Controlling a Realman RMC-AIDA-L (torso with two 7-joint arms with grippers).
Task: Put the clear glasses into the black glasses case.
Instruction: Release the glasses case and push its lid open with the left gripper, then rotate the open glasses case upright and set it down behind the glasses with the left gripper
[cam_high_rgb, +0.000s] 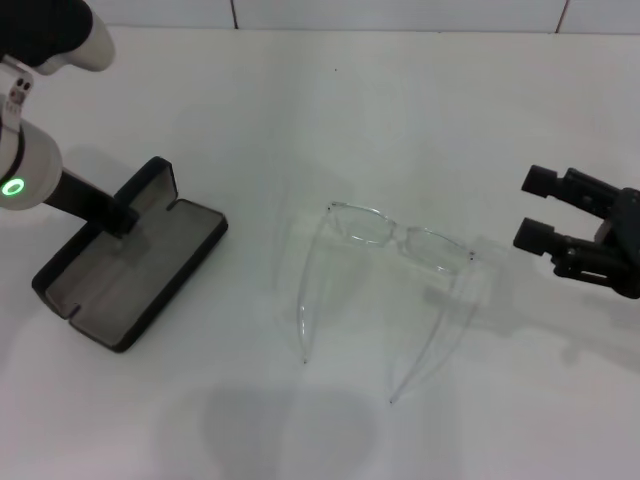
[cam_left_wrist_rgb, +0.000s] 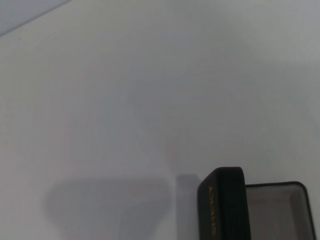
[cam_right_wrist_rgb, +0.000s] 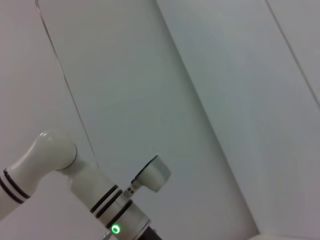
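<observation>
Approach with right end effector (cam_high_rgb: 530, 208), fingers apart, near worktop's right edge; pinch clear glasses (cam_high_rgb: 392, 268) gently at the bridge. Left end effector (cam_high_rgb: 122, 218) at open black glasses case (cam_high_rgb: 130, 260): grip impossible to tell.

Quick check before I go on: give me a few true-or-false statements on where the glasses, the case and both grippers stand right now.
1. The case lies open on the table. True.
2. The glasses are inside the case. False: they lie on the table, apart from it, between the case and the right gripper.
3. The right gripper holds the glasses. False: it is open and short of them.
4. The left gripper is at the case. True.
5. The glasses' arms are folded. False: they are spread out.
</observation>
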